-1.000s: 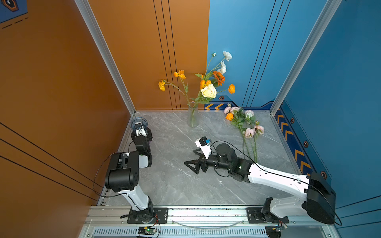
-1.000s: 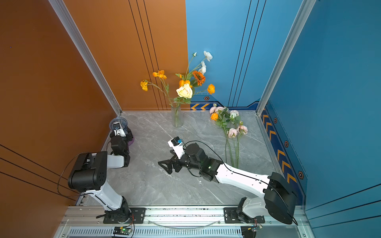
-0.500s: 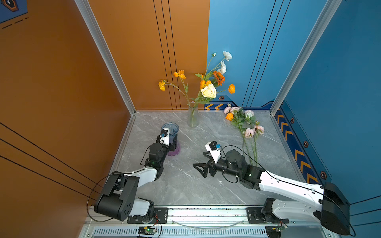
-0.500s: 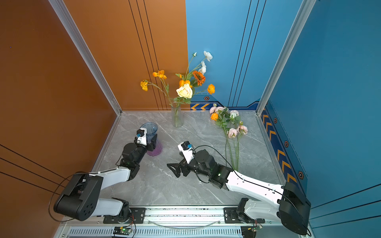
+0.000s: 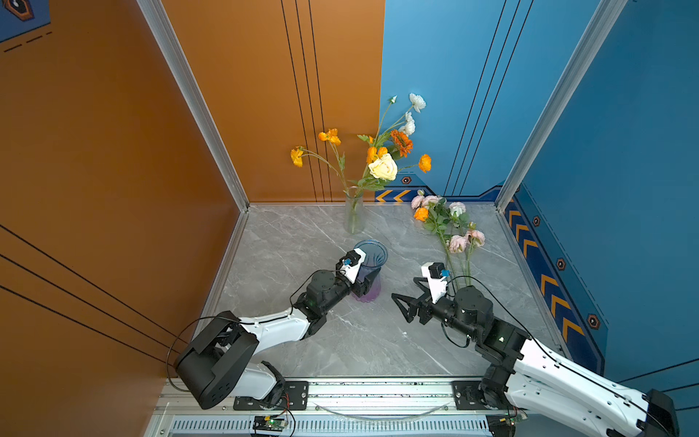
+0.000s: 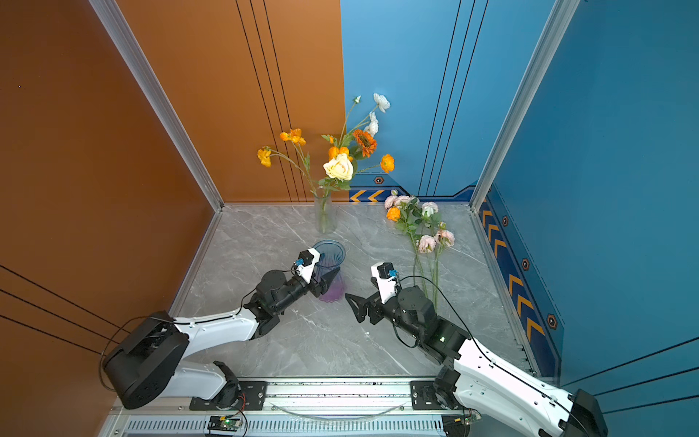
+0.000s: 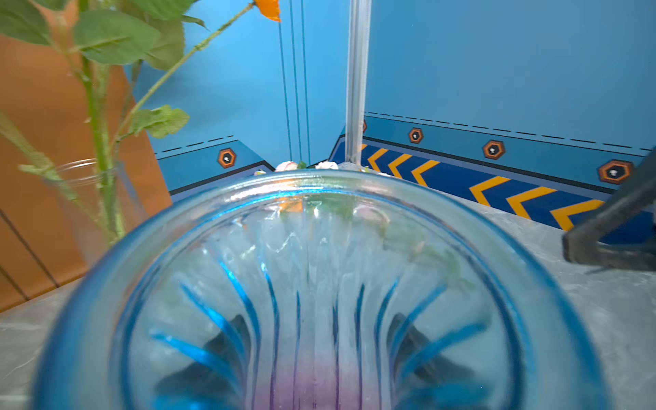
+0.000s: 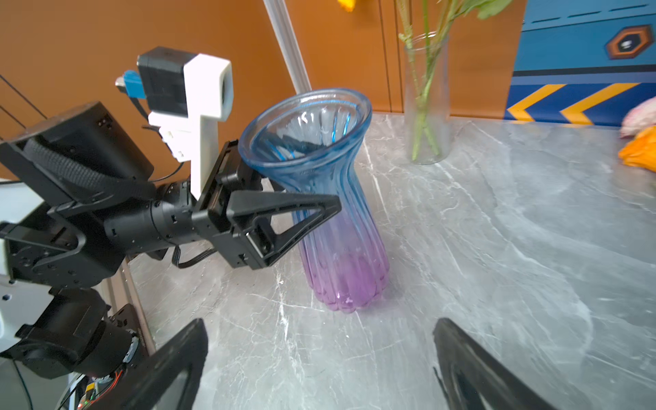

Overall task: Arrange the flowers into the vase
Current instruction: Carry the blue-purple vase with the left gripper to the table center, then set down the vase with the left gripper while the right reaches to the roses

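The vase is ribbed glass, blue at the flared rim and purple at the base. It is held mid-table with its base a little above the marble. My left gripper is shut on its narrow waist, one finger on each side. The left wrist view looks down into its rim, and the gripper shows through the glass. The loose flowers lie at the back right, blooms pink, cream and orange. My right gripper is open and empty, raised, just right of the vase.
A clear glass vase holding a bouquet of orange, cream and white blooms stands by the back wall. Orange and blue walls close in the marble table on three sides. A metal rail runs along the front.
My left arm has carried the vase from the far left wall to the middle of the table. My right arm has pulled back to the right, still open.
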Controlling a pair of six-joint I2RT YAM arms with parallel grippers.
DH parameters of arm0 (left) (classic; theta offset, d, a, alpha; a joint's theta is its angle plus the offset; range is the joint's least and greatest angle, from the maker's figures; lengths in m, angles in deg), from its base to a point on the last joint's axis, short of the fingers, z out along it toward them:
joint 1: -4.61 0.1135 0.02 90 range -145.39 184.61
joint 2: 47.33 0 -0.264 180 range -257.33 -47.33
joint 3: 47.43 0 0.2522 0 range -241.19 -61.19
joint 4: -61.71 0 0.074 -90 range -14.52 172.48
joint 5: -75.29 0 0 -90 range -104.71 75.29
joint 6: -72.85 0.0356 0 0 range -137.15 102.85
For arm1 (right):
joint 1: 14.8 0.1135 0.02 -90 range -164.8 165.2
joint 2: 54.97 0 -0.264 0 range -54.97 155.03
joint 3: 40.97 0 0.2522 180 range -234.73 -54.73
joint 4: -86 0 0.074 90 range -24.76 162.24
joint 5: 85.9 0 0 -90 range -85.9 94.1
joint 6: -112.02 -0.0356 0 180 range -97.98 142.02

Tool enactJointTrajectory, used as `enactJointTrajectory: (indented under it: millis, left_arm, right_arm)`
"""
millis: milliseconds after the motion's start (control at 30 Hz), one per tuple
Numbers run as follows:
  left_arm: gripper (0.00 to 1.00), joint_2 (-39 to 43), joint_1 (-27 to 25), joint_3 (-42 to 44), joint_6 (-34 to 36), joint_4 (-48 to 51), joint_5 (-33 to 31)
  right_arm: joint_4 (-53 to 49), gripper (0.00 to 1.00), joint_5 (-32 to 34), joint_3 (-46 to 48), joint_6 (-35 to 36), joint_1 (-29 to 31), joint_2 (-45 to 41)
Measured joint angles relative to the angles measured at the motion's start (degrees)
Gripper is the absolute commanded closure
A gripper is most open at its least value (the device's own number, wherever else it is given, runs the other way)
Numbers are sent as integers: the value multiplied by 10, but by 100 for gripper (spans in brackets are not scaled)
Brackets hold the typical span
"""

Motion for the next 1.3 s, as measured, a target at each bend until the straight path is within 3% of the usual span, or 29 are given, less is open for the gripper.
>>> enactJointTrajectory:
  millis: [200,467,900,1300]
  left_arm:
    - [60,-72,-54,-24,-5,-50,2]
    - [54,-147,-75,-43,-17,-120,7]
    - [1,-155,-75,-44,-37,-179,28]
    - [2,-143,-61,3,-42,-204,40]
  right_arm:
    - [-79,0,46,28,-42,-72,-83]
    - [-159,0,41,34,-89,-153,-94]
    - [-167,0,18,34,-92,-172,-83]
    - [-166,0,-1,32,-90,-190,-59]
